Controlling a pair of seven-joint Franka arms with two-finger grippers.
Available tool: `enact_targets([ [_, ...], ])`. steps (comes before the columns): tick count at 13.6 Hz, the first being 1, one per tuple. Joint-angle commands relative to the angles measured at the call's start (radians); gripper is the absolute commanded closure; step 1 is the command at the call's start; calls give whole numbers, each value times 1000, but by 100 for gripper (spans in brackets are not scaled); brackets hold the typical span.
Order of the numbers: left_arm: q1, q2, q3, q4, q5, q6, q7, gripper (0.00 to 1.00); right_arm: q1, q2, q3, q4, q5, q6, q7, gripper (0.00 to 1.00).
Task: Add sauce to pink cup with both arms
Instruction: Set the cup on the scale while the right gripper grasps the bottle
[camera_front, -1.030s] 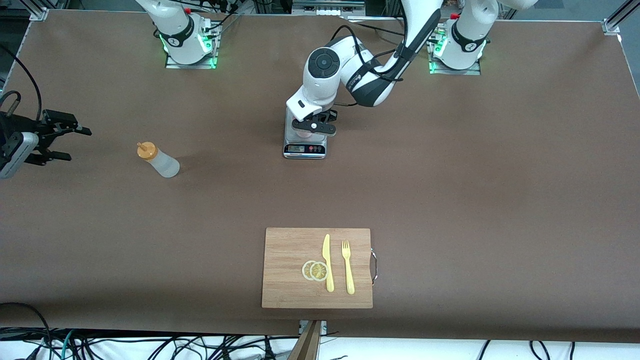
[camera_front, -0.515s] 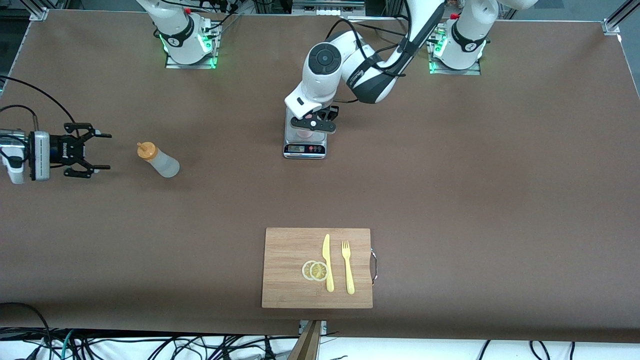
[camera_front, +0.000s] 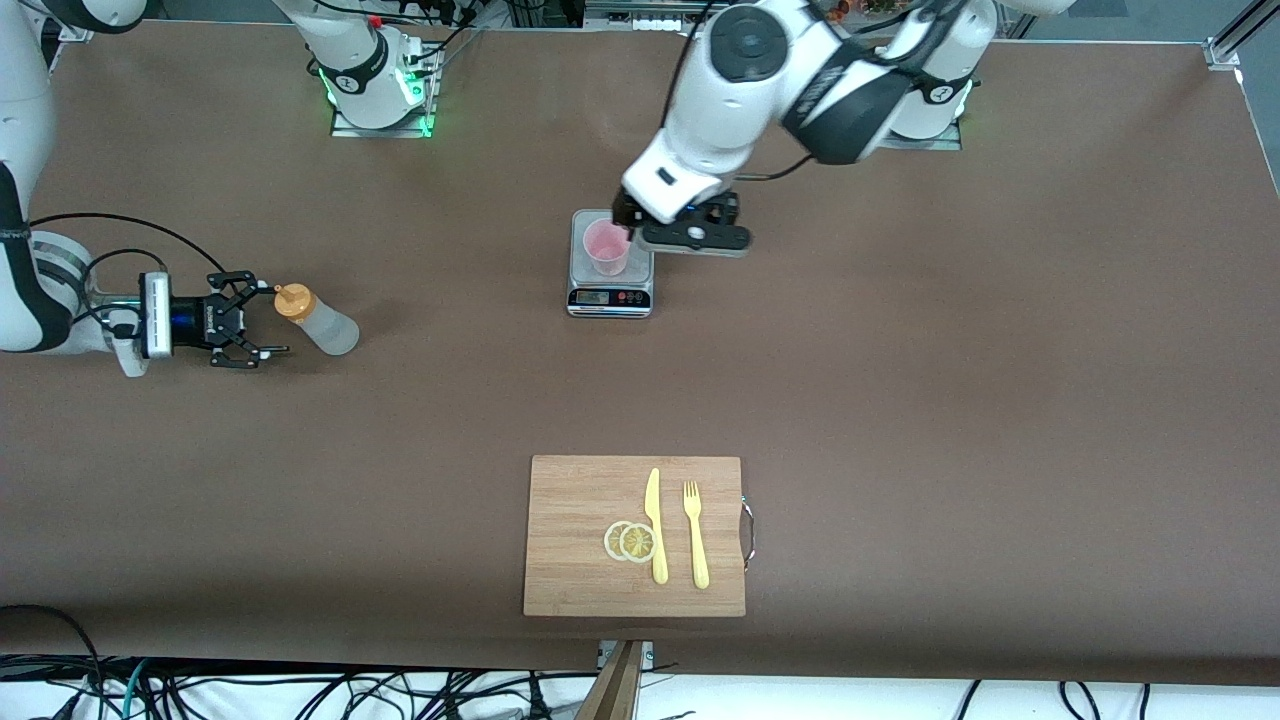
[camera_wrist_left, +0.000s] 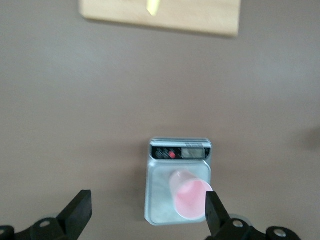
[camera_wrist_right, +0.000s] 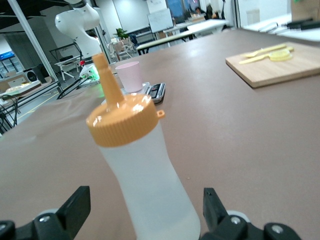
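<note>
The tabletop (camera_front: 950, 380) is plain matte brown. The sauce (camera_front: 315, 320) bottle has a translucent whitish body and an orange-yellow ribbed cap with a nozzle of the same colour. The pink cup (camera_front: 607, 248) is pale pink, deeper pink inside. The scale (camera_front: 610, 290) under it has a grey platform and a black front panel with red buttons. The cutting board (camera_front: 635, 535) is light wood with fine grain. The knife (camera_front: 656, 525) and fork (camera_front: 695, 535) are pale yellow; the 2 lemon slices (camera_front: 630, 541) are yellow with pale rims. Both arms are white with black bands; the left claw (camera_front: 690, 235) and right claw (camera_front: 250, 320) are black. Green lights glow at the arm bases (camera_front: 380, 95).
</note>
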Motion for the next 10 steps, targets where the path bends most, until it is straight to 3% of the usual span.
enact_targets([
  [1, 95, -69, 52, 18, 35, -118, 156, 0, -2, 24, 0, 10, 24, -30, -97, 0],
  [4, 252, -118, 69, 63, 59, -234, 316, 0, 24, 61, 0, 8, 33, -33, -162, 0],
  [10, 546, -124, 71, 187, 61, -422, 620, 0, 78, 81, 3, 8, 41, -39, -170, 0],
])
